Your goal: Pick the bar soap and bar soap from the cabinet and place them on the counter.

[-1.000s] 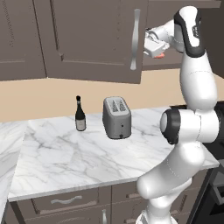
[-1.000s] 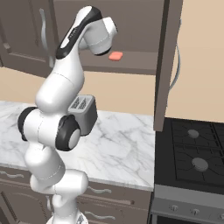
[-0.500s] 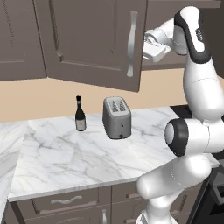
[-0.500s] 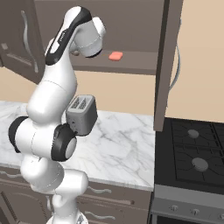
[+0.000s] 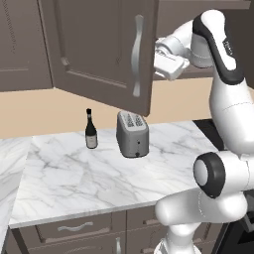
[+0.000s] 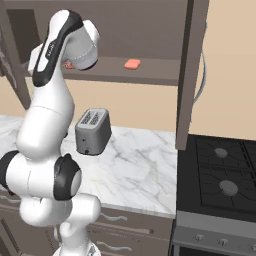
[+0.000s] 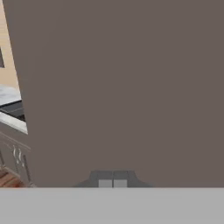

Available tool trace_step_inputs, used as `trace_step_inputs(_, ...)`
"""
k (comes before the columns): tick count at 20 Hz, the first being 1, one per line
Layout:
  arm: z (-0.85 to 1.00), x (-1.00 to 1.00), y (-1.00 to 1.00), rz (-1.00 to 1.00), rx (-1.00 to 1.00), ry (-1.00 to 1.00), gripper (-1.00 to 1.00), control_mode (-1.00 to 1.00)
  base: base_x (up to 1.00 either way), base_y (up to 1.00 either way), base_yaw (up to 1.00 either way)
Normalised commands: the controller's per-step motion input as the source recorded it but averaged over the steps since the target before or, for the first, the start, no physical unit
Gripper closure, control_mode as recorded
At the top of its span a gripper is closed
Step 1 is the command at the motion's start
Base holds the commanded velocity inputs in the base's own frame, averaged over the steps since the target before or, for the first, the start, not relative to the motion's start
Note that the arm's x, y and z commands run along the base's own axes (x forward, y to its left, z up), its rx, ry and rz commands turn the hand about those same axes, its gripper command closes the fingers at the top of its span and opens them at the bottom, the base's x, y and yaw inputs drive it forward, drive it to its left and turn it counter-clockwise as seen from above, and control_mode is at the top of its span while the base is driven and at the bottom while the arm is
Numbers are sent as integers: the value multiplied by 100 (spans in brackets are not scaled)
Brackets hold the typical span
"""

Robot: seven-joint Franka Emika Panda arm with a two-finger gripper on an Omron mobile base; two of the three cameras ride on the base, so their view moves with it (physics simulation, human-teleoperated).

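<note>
Counter (image 5: 99, 178): toaster (image 5: 132, 134) and bottle (image 5: 91, 130) near its back edge.
Cabinet shelf (image 6: 150, 75): one bar soap (image 6: 132, 64) mid-shelf, another (image 6: 68, 64) behind my arm.
Pincer (image 7: 113, 183): my fingertips pressed together, empty, facing the cabinet door (image 7: 131, 87).

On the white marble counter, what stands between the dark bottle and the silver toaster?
Nothing: in the left base view, bare counter separates the dark bottle from the silver toaster.
</note>
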Motion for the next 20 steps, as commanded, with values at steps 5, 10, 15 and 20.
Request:
trace_step_inputs(5, -4, -41, 38, 0, 0, -7, 100, -100, 0, 0, 0)
trace_step_inputs(10, 0, -39, 41, 0, 0, -7, 100, -100, 0, 0, 0)
trace_step_inputs(15, -3, -41, 48, 0, 0, -6, 100, -100, 0, 0, 0)
trace_step_inputs(20, 0, -38, 41, 0, 0, -6, 100, -100, 0, 0, 0)
